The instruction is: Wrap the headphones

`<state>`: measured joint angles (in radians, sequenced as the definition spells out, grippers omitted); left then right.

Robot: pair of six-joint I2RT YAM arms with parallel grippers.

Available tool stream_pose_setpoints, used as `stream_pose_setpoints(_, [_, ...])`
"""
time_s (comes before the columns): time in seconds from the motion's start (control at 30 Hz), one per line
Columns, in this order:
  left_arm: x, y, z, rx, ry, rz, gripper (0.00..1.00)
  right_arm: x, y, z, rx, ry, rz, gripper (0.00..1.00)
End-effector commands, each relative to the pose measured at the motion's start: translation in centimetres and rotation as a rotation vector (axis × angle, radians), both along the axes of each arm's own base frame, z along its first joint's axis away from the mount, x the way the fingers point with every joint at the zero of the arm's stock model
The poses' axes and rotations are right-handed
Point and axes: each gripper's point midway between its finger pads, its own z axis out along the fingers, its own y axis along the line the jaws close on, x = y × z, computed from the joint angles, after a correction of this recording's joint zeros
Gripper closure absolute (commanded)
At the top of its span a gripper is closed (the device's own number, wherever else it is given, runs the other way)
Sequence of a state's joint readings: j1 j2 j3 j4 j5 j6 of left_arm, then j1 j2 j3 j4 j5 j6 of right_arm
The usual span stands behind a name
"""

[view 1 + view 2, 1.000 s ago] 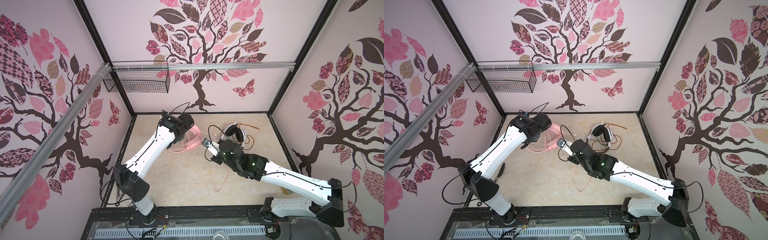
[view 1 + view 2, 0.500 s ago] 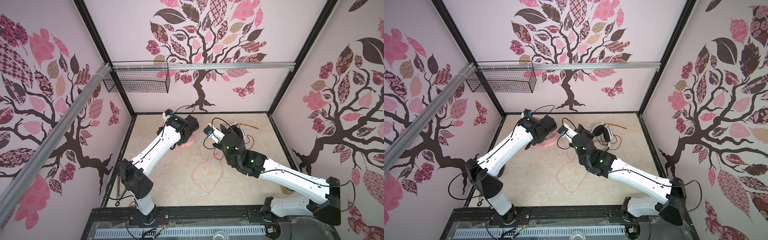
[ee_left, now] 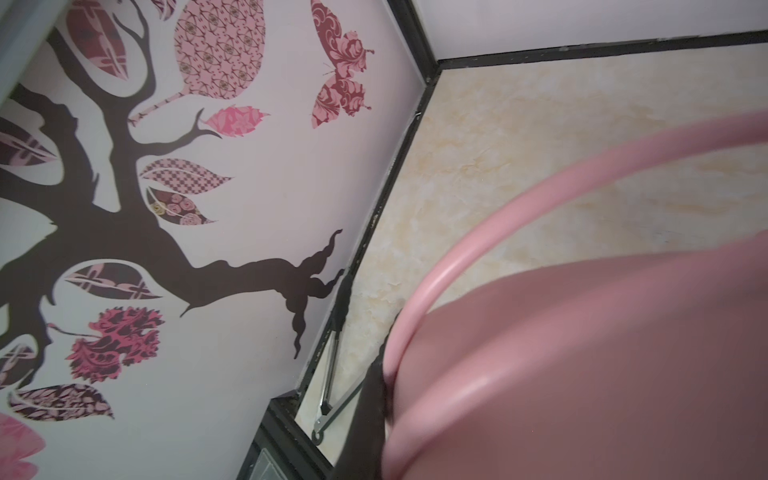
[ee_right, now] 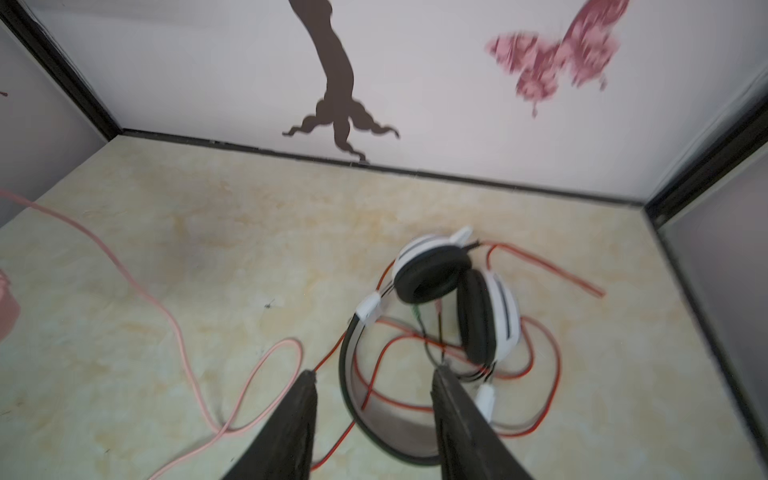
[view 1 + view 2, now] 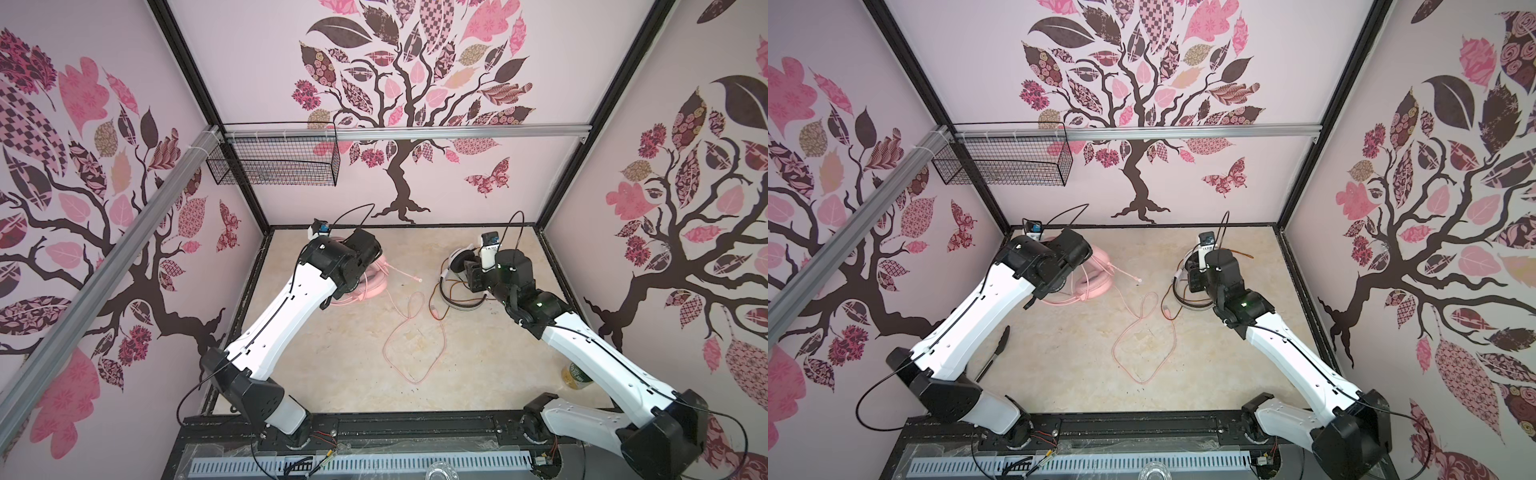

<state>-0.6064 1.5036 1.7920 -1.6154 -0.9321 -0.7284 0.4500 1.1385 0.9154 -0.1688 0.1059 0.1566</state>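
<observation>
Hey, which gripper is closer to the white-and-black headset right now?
Right. The right gripper hangs right over the white-and-black headset, jaws apart; the left gripper is across the table at the pink headset.

The pink headset (image 5: 1096,286) has a pink cable (image 4: 145,296). The white headset (image 4: 505,316) has black earpads (image 4: 432,274) and an orange-red cable (image 4: 548,272). The worktop (image 5: 332,374) is marbled cream. The walls (image 5: 270,62) are pale lilac with brown-and-pink trees (image 5: 399,183).

Arms: my left arm (image 5: 286,316) and right arm (image 5: 590,357) wear white shells with black joints.
Cables: thin black, looping off my wrists.
Fingers (image 4: 291,428): dark, tapered.
Light (image 5: 539,304): green, right forearm.
</observation>
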Motion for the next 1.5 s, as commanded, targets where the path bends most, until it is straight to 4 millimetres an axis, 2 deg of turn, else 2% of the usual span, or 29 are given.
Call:
stream_pose_setpoints(0.0, [-0.2,-1.0,5.5,-0.268,-0.218,-0.065,1.0,-3.9,6.5,-3.1,0.343,0.25,0.26,0.47])
stream_pose_setpoints(0.13, [-1.0,-1.6,9.5,-0.409,-0.321,-0.137,1.0,-5.6,9.6,-6.2,0.46,0.411,0.406,0.45])
stream_pose_setpoints(0.27, [-1.8,-3.5,13.3,-0.578,-0.421,-0.277,1.0,-5.7,11.3,-6.1,0.437,0.354,0.516,0.42])
stream_pose_setpoints(0.4, [-3.0,-4.3,16.9,-0.681,-0.508,-0.364,1.0,-5.8,13.1,-4.1,0.282,0.156,0.638,0.29])
stream_pose_setpoints(0.47, [-3.4,-4.2,17.9,-0.692,-0.523,-0.377,1.0,-5.8,13.9,-2.4,0.29,0.043,0.691,0.26])
stream_pose_setpoints(0.57, [-3.6,-4.3,18.8,-0.697,-0.532,-0.4,1.0,-6.0,14.9,0.9,0.331,-0.148,0.746,0.15])
stream_pose_setpoints(0.73, [-3.5,-4.9,19.1,-0.711,-0.522,-0.422,1.0,-7.6,18.6,3.6,0.401,-0.172,0.949,0.16])
stream_pose_setpoints(0.87, [-3.3,-5.5,19.3,-0.732,-0.522,-0.44,1.0,-8.9,21.1,4.3,0.418,-0.22,1.028,0.16])
stream_pose_setpoints(0.93, [-3.2,-5.5,19.5,-0.731,-0.525,-0.442,1.0,-8.1,22.0,3.5,0.423,-0.158,1.009,0.18])
stream_pose_setpoints(1.03, [-3.1,-5.5,19.7,-0.724,-0.529,-0.442,1.0,-6.7,22.8,1.3,0.441,-0.025,0.948,0.24])
stream_pose_setpoints(1.13, [-3.0,-5.5,19.8,-0.716,-0.531,-0.44,1.0,-6.3,22.5,-0.8,0.461,0.04,0.863,0.27])
stream_pose_setpoints(1.23, [-2.8,-5.5,19.8,-0.713,-0.531,-0.439,1.0,-6.0,21.5,-2.4,0.452,0.066,0.766,0.25])
stream_pose_setpoints(1.33, [-2.6,-5.8,19.5,-0.716,-0.523,-0.442,1.0,-5.8,20.8,-3.5,0.477,0.102,0.695,0.25])
stream_pose_setpoints(1.47, [-2.4,-6.1,19.3,-0.719,-0.512,-0.444,1.0,-5.6,21.1,-4.6,0.564,0.181,0.656,0.28])
